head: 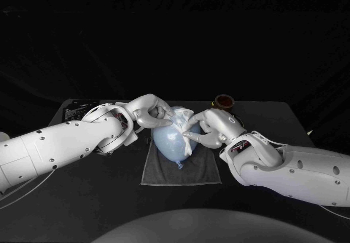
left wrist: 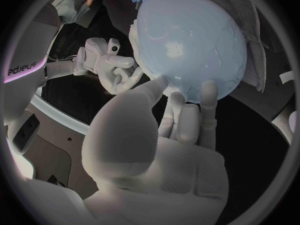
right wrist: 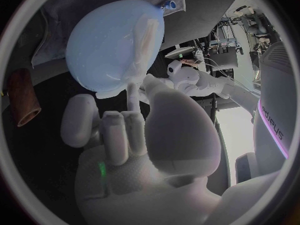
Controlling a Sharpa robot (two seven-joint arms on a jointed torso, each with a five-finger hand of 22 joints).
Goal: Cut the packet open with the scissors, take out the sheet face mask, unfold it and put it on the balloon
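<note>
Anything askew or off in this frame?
The mask sits skewed: bunched over the balloon's far end and the side by the right hand, with much of the blue bare. The left hand also touches it. No spill or tear visible.

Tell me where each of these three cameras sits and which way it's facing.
Head view: on the robot's head, looking down at the black table; the left hand and right hand show, both at the balloon.
Left wrist view: behind the left hand, facing the balloon; its own palm shows.
Right wrist view: behind the right hand, facing the balloon; its own palm shows.
Shared: both wrist views see the balloon and the opposite hand.
</note>
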